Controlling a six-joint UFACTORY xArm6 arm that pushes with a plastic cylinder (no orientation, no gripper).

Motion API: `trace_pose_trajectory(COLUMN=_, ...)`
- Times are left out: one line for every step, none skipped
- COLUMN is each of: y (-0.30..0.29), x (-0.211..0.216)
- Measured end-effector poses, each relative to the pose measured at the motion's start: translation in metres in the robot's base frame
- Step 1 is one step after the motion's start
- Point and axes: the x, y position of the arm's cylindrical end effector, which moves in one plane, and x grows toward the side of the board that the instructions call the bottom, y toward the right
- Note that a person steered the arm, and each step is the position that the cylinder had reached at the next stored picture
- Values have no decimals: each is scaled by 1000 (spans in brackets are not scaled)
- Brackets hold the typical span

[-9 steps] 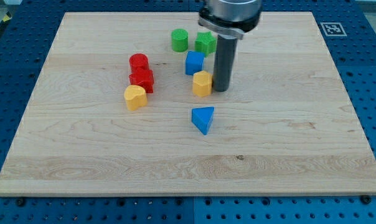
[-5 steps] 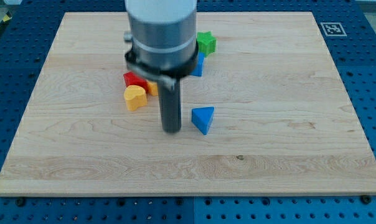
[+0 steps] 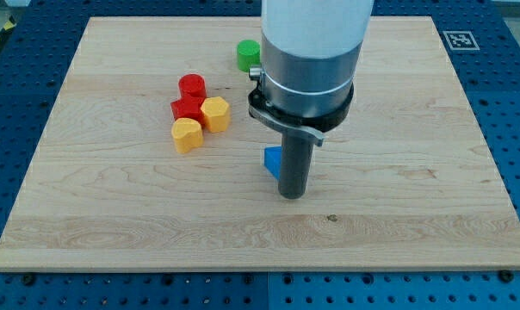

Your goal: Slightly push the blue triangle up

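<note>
No fingers on this rig, so nothing is held: my tip (image 3: 292,195) is planted on the board (image 3: 415,172), right at the blue triangle's (image 3: 272,160) lower right, the rod covering most of it. Only a blue sliver shows at the rod's left, near the board's middle. Up-left sit two yellow blocks (image 3: 214,114) (image 3: 187,135) pressed against the red ones (image 3: 189,97). A green cylinder (image 3: 248,54) peeks out beside the arm at the top.
</note>
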Motion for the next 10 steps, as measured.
trace_pose_trajectory(y=0, x=-17)
trace_pose_trajectory(y=0, x=-29)
trace_pose_trajectory(y=-18, x=-20)
trace_pose_trajectory(y=-47, x=5)
trace_pose_trajectory(y=-49, x=-14)
trace_pose_trajectory(y=-19, x=-18)
trace_pose_trajectory(y=28, x=-24)
trace_pose_trajectory(y=19, x=-31)
trace_pose_trajectory(y=-5, x=11)
trace_pose_trajectory(y=-52, x=1)
